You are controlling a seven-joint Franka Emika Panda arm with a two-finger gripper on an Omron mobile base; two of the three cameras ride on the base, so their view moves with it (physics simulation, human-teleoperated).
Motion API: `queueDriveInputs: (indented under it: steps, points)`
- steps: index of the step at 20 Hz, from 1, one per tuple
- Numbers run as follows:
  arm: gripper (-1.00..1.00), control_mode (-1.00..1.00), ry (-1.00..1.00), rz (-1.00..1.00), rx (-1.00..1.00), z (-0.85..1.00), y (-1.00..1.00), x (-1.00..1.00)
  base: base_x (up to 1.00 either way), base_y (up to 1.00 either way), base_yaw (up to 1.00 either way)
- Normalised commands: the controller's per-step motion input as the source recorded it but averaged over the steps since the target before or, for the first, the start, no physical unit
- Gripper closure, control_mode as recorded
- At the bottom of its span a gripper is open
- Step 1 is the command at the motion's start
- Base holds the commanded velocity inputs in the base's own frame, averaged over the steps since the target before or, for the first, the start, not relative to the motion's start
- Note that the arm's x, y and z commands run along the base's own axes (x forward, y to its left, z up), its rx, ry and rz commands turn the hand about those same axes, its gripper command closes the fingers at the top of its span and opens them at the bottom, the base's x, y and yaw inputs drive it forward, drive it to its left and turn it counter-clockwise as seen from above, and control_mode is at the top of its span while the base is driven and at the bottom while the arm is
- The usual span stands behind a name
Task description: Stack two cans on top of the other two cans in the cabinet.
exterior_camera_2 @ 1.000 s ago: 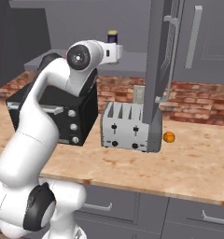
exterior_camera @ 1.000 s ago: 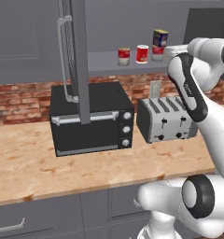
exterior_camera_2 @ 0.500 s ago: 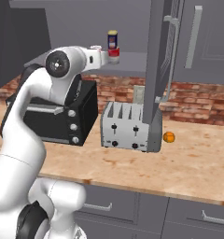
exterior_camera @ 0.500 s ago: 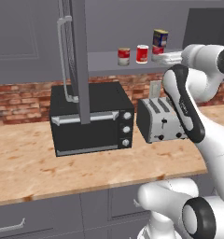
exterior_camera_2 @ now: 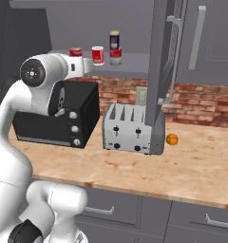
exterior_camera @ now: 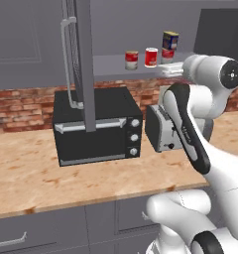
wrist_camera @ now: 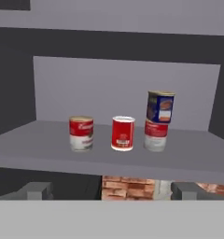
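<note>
On the cabinet shelf (wrist_camera: 39,154) the dark-blue can with the yellow label (wrist_camera: 160,106) stands on top of a red-and-white can (wrist_camera: 156,136) at the right. Left of that stack, two more red-and-white cans (wrist_camera: 122,133) (wrist_camera: 81,133) stand singly, a little apart. The same row shows in the left base view as red can (exterior_camera: 132,60), red can (exterior_camera: 151,57) and blue can (exterior_camera: 170,39). My gripper (wrist_camera: 112,191) is open and holds nothing. It hangs in front of the shelf edge, short of the cans, with the middle can roughly centred between its fingertips (wrist_camera: 37,190).
The cabinet's tall door (exterior_camera: 84,64) stands open, left of the cans, with its bar handle (exterior_camera: 66,59). Below on the counter sit a black toaster oven (exterior_camera: 96,126), a silver toaster (exterior_camera_2: 128,128) and a small orange (exterior_camera_2: 171,139).
The hand has drawn back from the stacked cans and shifted toward the single red cans, with the elbow dropping. The cans have not moved and the gripper stayed open.
</note>
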Motion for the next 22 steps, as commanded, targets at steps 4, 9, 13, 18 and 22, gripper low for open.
queueDriveInputs:
  steps: [4, 9, 13, 18, 22]
  points:
    - [-1.00, -1.00, 0.06, 0.00, 0.06, 0.00, 0.38, -0.02, 0.00, 0.00, 0.00]
    - [-1.00, -1.00, 0.06, 0.00, 0.04, 0.00, 0.32, 0.00, 0.00, 0.00, 0.00]
    - [-1.00, -1.00, 0.00, -0.01, 0.00, 0.05, 0.14, 0.18, 0.00, 0.00, 0.00]
    - [-1.00, -1.00, 0.00, -0.02, 0.00, 0.10, 0.08, 0.32, 0.00, 0.00, 0.00]
    - [-1.00, -1.00, 0.00, 0.00, 0.00, 0.00, 0.15, 0.27, 0.00, 0.00, 0.00]
